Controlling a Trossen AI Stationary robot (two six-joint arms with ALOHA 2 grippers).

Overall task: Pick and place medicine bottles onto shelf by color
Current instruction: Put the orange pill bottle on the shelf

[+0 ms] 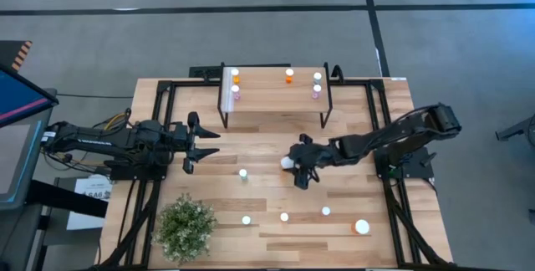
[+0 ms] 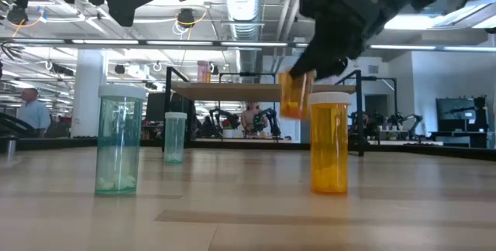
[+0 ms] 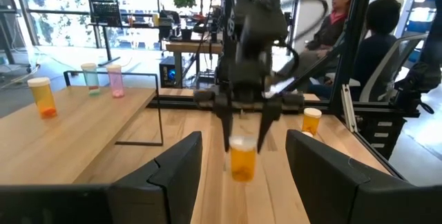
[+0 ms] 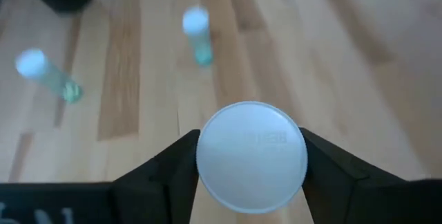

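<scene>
Light is bright and even across the table [image 1: 276, 158] in the high view, with only faint, soft shadows beside the plant [image 1: 185, 228] and under the shelf [image 1: 276, 95]. In the low view, ceiling strip lights glare overhead, and the right end effector [image 2: 310, 73] and its orange bottle [image 2: 294, 94] are smeared with motion blur against them. The left wrist view is backlit by windows, and the far arm looks blurred. In the right wrist view, the white cap [image 4: 252, 156] is soft, and two green bottles [image 4: 197, 34] beyond are out of focus.
</scene>
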